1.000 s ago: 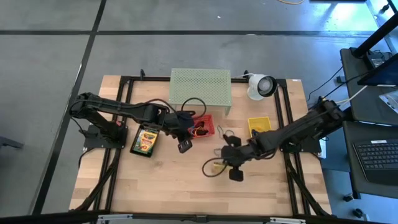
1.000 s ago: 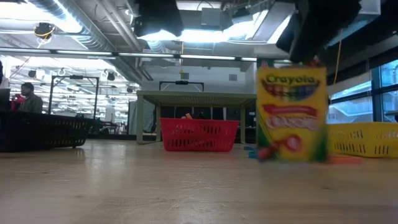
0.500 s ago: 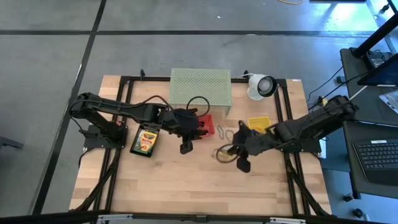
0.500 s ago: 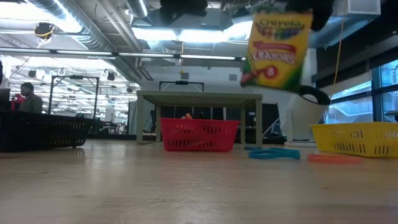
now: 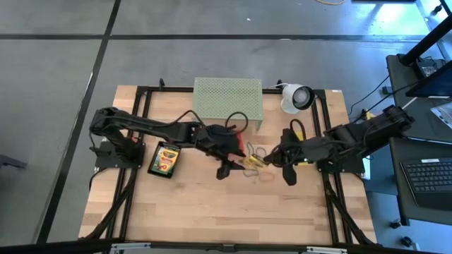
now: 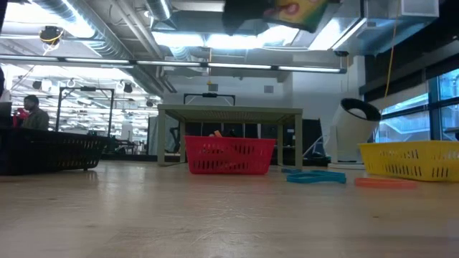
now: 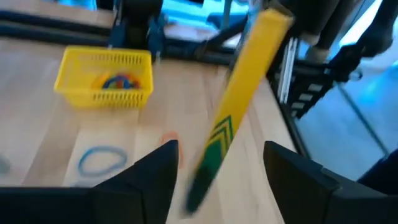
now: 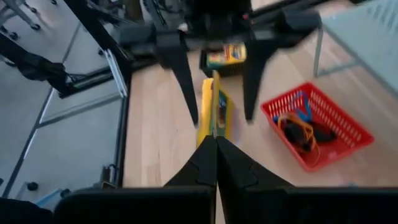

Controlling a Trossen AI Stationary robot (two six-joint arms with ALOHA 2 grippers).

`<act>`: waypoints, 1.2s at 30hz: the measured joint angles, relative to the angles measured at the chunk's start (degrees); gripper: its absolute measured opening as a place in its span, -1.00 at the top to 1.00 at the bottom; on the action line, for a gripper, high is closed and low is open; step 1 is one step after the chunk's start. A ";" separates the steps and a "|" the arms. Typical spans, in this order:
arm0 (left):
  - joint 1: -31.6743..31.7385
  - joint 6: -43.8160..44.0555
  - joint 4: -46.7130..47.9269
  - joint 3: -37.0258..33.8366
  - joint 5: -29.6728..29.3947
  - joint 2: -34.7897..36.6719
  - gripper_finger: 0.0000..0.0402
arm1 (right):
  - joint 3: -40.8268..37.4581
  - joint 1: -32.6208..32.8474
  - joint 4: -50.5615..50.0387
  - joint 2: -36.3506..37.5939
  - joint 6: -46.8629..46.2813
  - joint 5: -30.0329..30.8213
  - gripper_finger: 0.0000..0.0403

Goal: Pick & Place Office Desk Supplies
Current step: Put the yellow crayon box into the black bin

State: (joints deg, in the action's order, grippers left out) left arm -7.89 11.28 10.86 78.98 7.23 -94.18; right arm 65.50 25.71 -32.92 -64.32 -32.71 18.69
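Observation:
A yellow-and-green crayon box (image 5: 254,161) hangs in the air over the table's middle, and my right gripper (image 8: 215,146) is shut on it. My left gripper (image 7: 219,155) is open, one finger on each side of the box's free green end (image 7: 205,168), with a gap showing on both sides. The low view shows only the box's lower corner (image 6: 294,11) at its top edge. A second crayon box (image 5: 164,159) lies flat on the table's left part. My right gripper pinches the crayon box's two broad faces between its two fingers at the end nearest it (image 8: 213,132). The fingers come from the table's right, slanting down. The box is lifted clear of the table, seen edge-on, and reaches away toward my left gripper.
A red basket (image 6: 229,155) holding bands and clips stands mid-table, a yellow basket (image 7: 104,78) to its right. A blue band (image 6: 315,175) and an orange band (image 6: 384,182) lie loose. The green mesh stand (image 5: 227,102) and a white round device (image 5: 296,97) stand at the far edge.
My right gripper has lifted the crayon box from standing upright on the table, carrying it up and toward the far edge and tipping it. My left gripper has moved toward the table's right, up to the box.

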 joint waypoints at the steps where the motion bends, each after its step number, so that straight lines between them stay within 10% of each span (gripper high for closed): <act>1: 0.12 0.10 -1.61 0.00 0.12 -0.59 -0.17 | 0.65 0.00 -0.01 -0.03 0.43 0.02 1.00; 10: 0.21 1.56 -14.45 0.02 1.33 -2.85 -0.02 | 3.75 0.00 -0.22 -0.54 2.15 0.36 1.00; 20: 0.48 3.04 -14.11 0.02 7.83 -2.83 0.89 | 5.43 0.00 -0.14 -0.56 3.17 0.38 1.00; 29: 0.76 7.17 -13.72 0.04 8.36 -2.57 0.91 | 5.43 0.00 -0.15 -0.58 0.75 1.91 0.92; 36: 2.33 10.72 -6.83 0.00 8.21 0.84 0.91 | 5.43 -0.30 -0.05 -0.56 -0.14 7.31 0.45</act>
State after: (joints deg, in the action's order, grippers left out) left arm -5.56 22.00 4.03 78.98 15.44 -93.34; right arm 70.94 25.41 -32.97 -64.88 -32.85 25.99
